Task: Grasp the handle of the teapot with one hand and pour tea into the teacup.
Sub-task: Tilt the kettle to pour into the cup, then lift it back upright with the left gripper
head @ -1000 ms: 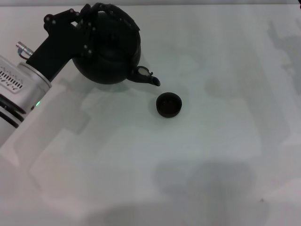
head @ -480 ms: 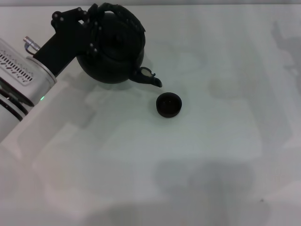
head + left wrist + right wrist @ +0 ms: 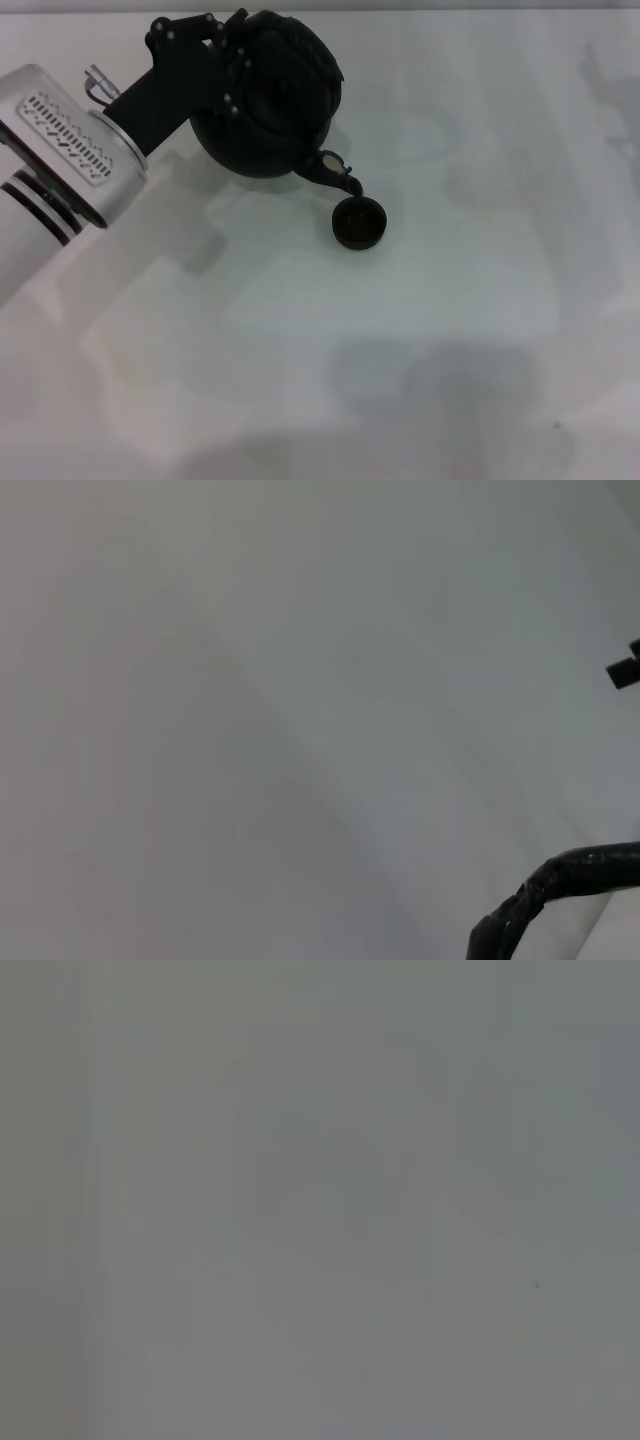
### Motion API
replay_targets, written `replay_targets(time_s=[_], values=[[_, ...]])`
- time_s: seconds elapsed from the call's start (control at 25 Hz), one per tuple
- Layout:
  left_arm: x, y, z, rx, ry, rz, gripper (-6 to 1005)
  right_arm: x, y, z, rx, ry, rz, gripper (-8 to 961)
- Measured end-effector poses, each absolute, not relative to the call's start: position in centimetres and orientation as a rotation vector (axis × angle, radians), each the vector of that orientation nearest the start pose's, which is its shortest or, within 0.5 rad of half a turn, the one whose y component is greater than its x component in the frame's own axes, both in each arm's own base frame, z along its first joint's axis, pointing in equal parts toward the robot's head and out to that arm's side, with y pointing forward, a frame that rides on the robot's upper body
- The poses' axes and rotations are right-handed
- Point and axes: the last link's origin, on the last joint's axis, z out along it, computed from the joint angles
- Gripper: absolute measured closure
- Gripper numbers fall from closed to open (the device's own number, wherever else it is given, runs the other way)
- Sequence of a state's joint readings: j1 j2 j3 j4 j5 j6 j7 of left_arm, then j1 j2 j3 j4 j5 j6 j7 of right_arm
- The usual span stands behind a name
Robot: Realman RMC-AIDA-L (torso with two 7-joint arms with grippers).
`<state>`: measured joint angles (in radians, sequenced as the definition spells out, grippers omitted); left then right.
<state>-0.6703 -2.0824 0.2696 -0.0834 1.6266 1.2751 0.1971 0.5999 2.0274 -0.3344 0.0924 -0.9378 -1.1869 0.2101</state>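
The round matte-black teapot [image 3: 280, 110] hangs above the white table [image 3: 430, 330] at the back left, tilted with its short spout [image 3: 340, 180] pointing down. The spout tip is just above the far rim of the small black teacup [image 3: 358, 222], which stands on the table. My left gripper [image 3: 232, 55] is shut on the dark wrapped handle [image 3: 300, 45] at the pot's top. A piece of the dark wrapped handle shows in the left wrist view [image 3: 560, 890]. My right gripper is out of view.
The table carries nothing else in the head view. The right wrist view shows only plain grey surface.
My left arm has carried the teapot to the right, toward the teacup. The spout has gone from left of the cup to just over its rim.
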Motion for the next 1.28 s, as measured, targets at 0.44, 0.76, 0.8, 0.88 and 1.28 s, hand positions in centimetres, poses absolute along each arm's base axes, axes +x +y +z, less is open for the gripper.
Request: replay_targets(time_s=[0.44, 0.76, 0.8, 0.88, 1.28], values=[[-24.47, 34.96, -6.69, -2.052, 0.3, -0.537, 891, 32.93, 37.07, 2.84, -1.469, 0.552, 0.715, 111], [-24.65, 34.68, -6.86, -2.047, 0.337, -0.509, 894, 32.86, 37.15, 2.89, -1.469, 0.548, 0.717, 111], [-24.66, 34.69, -6.86, -2.047, 0.336, -0.509, 894, 32.85, 37.16, 2.89, -1.469, 0.548, 0.717, 111], [-24.65, 34.69, -6.85, -2.045, 0.334, -0.51, 894, 32.83, 37.16, 2.87, -1.469, 0.548, 0.717, 111], [-24.75, 34.63, -6.78, -2.01, 0.243, -0.537, 898, 32.95, 37.1, 2.9, -1.46, 0.555, 0.717, 112]])
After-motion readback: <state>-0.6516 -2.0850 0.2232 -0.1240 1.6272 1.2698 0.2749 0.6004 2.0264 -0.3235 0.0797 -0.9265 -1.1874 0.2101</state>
